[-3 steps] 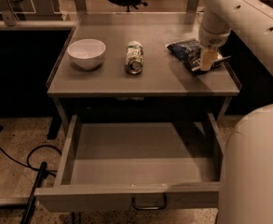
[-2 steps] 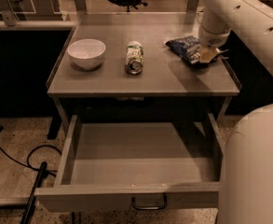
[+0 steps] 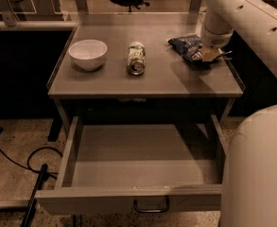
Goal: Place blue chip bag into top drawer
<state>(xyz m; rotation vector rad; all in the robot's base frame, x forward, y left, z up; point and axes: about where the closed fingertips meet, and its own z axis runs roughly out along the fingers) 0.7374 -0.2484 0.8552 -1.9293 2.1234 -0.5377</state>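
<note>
The blue chip bag [image 3: 185, 45] is at the back right of the grey table top [image 3: 142, 83]. My gripper [image 3: 211, 55] comes down from the white arm [image 3: 232, 13] and is shut on the bag's right end, with a shadow under that end. The top drawer [image 3: 128, 200] is pulled out wide below the table, facing me. Its inside is bare and its dark handle [image 3: 151, 207] is at the centre of the front panel.
A white bowl [image 3: 87, 54] stands at the table's left. A green-and-white can [image 3: 136, 58] lies on its side in the middle. My white body [image 3: 256, 174] fills the lower right beside the drawer. A black cable [image 3: 34, 167] lies on the floor at the left.
The gripper has shut on the bag's right end, and the bag has shifted a little toward the table's far side.
</note>
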